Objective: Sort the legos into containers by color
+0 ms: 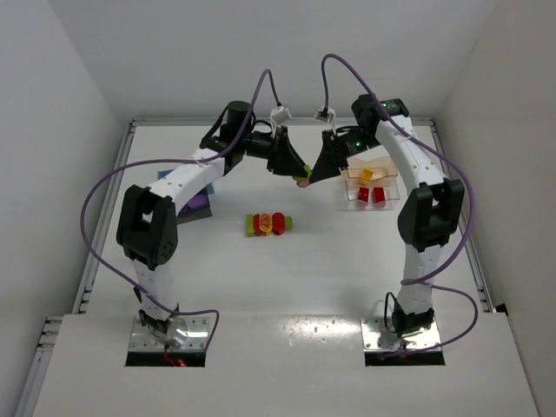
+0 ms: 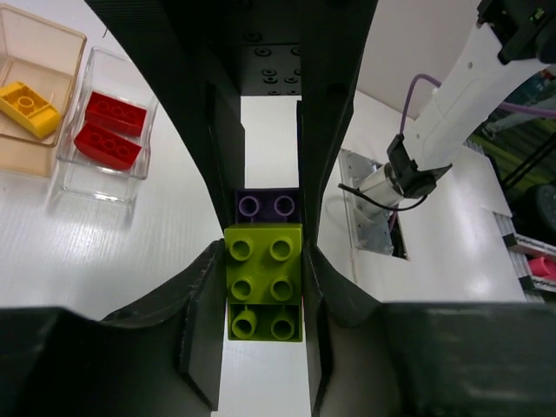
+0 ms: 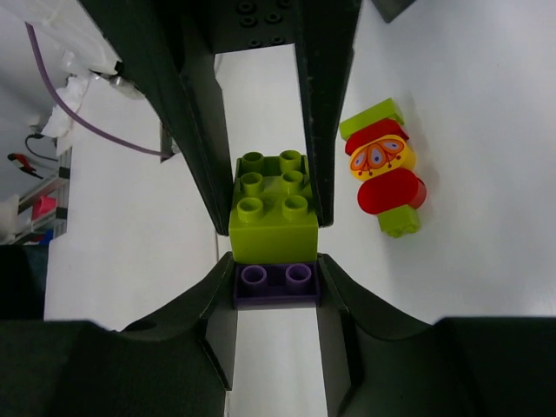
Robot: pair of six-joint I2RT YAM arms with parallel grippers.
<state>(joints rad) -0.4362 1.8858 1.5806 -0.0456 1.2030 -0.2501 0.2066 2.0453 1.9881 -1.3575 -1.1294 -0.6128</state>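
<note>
A two-block stack [image 3: 274, 234] is held over the bench [image 1: 261, 278] from both sides, the lime block [image 2: 263, 282] clamped in the left jaws and the purple block [image 3: 276, 285] in the right jaws, seemingly to be pulled apart for sorting by colour.

Left arm [image 1: 178, 187] and right arm [image 1: 415, 169]: white link shells and black joint housings recorded. A purple cable [image 1: 95, 195] is routed along each. Left gripper [image 2: 265, 287] and right gripper [image 3: 276, 287] are matte black, with screw heads [image 2: 274, 65] noted. Base plates [image 1: 201, 328] are bare metal.
</note>
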